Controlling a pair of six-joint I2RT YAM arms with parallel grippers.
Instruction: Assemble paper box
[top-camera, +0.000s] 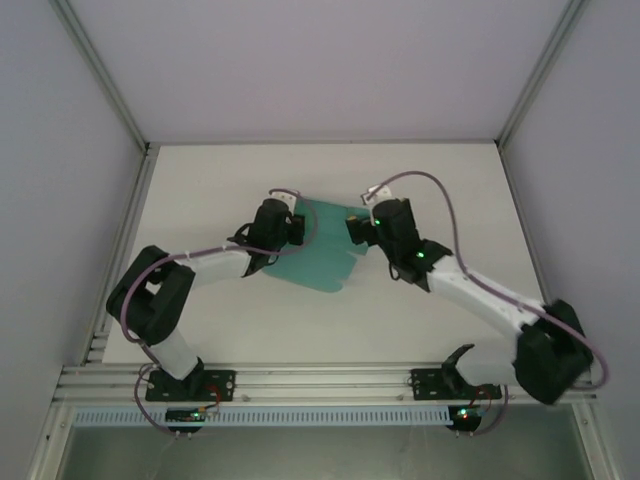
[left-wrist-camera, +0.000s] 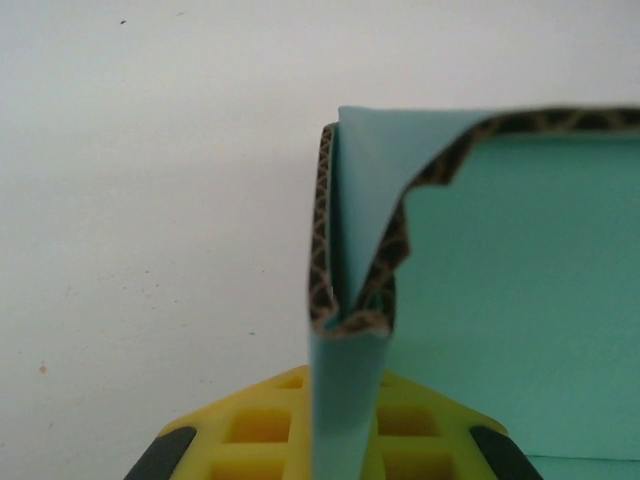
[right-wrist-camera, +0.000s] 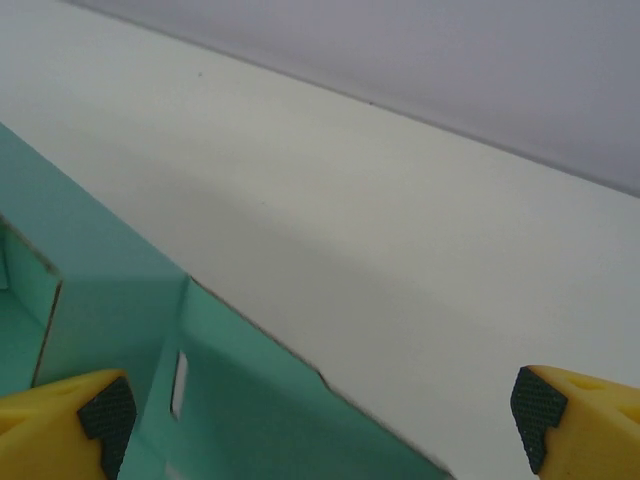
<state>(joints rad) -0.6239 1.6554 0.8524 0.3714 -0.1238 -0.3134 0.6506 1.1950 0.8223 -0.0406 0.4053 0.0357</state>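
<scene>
Left tool (left-wrist-camera: 330, 450) partly behind paper box (left-wrist-camera: 520, 300)

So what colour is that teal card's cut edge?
Brown with a zigzag corrugated pattern, on the teal-green card box; clearest in left wrist view.

White matte table (top-camera: 200, 200). A teal-green paper box (top-camera: 322, 262), a card sheet with some flaps folded up, lies on it between the left gripper (top-camera: 298, 229) and the right gripper (top-camera: 353, 229). It spreads from their fingertips back toward the arm bases. White tabletop extends beyond both grippers.
</scene>
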